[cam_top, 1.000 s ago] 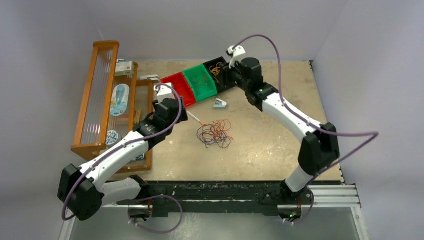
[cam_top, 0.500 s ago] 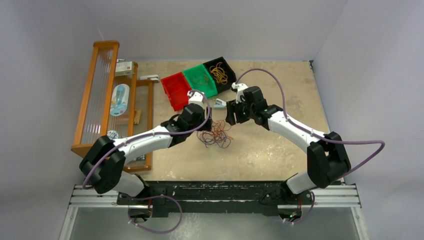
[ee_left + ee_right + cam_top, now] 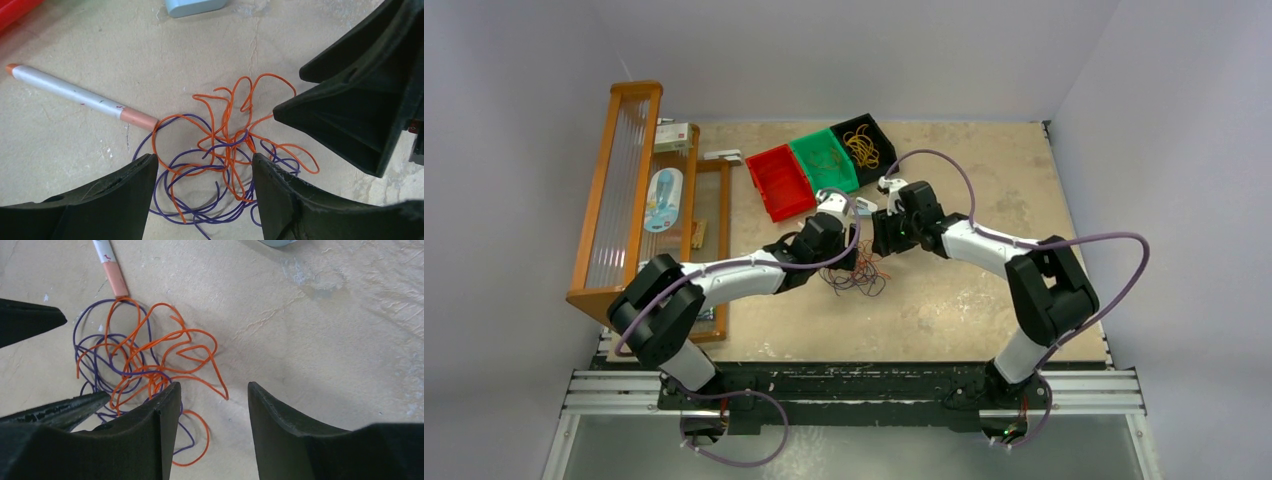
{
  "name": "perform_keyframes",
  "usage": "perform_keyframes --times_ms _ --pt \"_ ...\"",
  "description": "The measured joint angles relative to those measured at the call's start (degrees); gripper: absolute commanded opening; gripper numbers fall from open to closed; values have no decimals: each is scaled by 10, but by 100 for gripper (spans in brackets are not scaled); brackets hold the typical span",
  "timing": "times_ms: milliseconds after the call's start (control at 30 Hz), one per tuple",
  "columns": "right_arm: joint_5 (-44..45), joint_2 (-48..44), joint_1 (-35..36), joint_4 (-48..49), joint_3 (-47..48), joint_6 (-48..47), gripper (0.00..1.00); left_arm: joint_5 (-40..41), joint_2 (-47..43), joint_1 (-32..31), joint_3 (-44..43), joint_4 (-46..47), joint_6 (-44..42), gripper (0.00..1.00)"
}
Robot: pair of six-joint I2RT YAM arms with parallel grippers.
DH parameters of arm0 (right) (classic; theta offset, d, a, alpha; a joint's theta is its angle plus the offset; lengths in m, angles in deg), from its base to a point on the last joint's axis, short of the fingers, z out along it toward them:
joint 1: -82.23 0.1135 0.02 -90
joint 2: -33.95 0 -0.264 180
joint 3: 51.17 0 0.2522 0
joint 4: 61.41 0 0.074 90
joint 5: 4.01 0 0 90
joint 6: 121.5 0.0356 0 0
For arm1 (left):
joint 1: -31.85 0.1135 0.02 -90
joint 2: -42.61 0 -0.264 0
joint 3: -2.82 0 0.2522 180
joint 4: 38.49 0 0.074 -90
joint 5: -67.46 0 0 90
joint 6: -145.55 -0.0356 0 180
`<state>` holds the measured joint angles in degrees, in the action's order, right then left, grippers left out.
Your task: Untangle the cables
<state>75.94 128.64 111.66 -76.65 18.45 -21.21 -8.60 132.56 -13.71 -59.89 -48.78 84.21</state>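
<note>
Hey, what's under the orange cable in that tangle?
A purple cable loops under and through the orange cable, on the table. The left gripper's fingers hide part of the tangle's far side.

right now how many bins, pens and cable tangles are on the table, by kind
bins: 3 (red bin, green bin, black bin)
marker pen: 1
tangle of cables: 1, orange and purple strands mixed
total: 5

Clutter on the table (image 3: pixel 984 300):
red bin (image 3: pixel 781 182), green bin (image 3: pixel 829 170) and black bin (image 3: pixel 881 141) side by side, marker pen (image 3: pixel 75 94) lying flat, pale-blue item (image 3: pixel 195 6), possibly a stapler.
</note>
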Motion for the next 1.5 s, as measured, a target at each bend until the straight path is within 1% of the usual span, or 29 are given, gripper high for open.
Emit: perform_keyframes --times_ms 100,200,267,433,533,700,833,933,1067,1200,1300,1500 --pt "0 19 0 19 0 2 47 -3 11 0 0 4 0 69" --pt "1 37 0 33 0 3 39 -1 21 -2 0 4 0 68" --pt "3 46 0 41 0 5 32 2 26 -3 0 5 0 67" --pt "12 50 0 65 -5 12 8 9 51 -3 -3 15 2 65" --pt "19 50 0 76 -14 14 1 14 63 -3 -3 18 3 63" --pt "38 47 0 76 -20 17 0 26 77 -3 -3 23 3 59" --pt "70 12 0 69 -27 21 0 34 91 -3 -3 25 3 50" --pt "99 -47 0 56 -28 25 0 44 97 -3 -4 29 3 39" --pt "126 -136 0 45 -26 26 0 56 105 -3 -8 35 3 20" --pt "158 -198 0 21 5 25 0 59 115 -3 -12 47 3 7" --pt "182 -233 -3 8 26 25 0 59 118 -3 -14 50 3 4" --pt "239 -297 -18 -32 68 13 0 59 120 -3 -14 54 3 4"
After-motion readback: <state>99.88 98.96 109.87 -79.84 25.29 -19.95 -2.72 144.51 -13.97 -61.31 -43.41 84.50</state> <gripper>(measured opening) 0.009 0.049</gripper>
